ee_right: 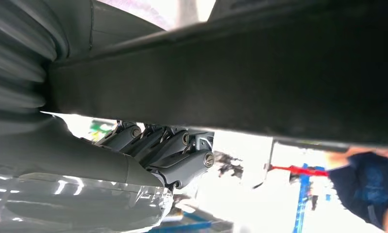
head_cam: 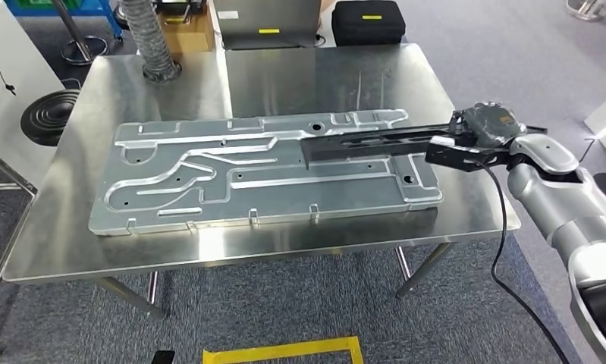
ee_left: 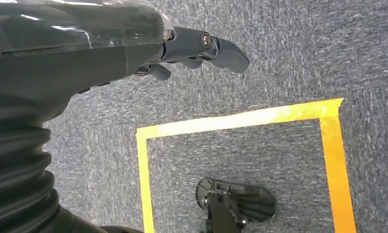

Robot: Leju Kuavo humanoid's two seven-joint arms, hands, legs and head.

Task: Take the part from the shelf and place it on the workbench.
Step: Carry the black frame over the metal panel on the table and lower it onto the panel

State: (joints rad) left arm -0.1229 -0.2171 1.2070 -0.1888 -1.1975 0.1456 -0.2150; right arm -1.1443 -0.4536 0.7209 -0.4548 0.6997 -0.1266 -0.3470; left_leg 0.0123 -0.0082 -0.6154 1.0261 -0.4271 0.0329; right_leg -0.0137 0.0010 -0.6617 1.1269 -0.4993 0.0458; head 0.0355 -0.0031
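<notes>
A long black bar-shaped part (head_cam: 368, 142) lies level across the right end of the large ribbed metal panel (head_cam: 208, 182) on the steel workbench (head_cam: 284, 76). My right hand (head_cam: 478, 133) grips the bar's right end, over the table's right side. Whether the bar touches the panel or hangs just above it cannot be told. In the right wrist view the black part (ee_right: 230, 73) spans the picture with my right hand's fingers (ee_right: 177, 155) curled beneath it. My left hand (ee_left: 192, 48) hangs over the carpet, holding nothing, fingers loosely extended.
A ribbed hose (head_cam: 152, 38) stands at the bench's back left. A laptop (head_cam: 268, 23) and a black case (head_cam: 368, 21) sit beyond the far edge. Yellow floor tape (ee_left: 240, 119) marks a square on the carpet. A person's blue sleeve (ee_right: 366, 184) appears in the right wrist view.
</notes>
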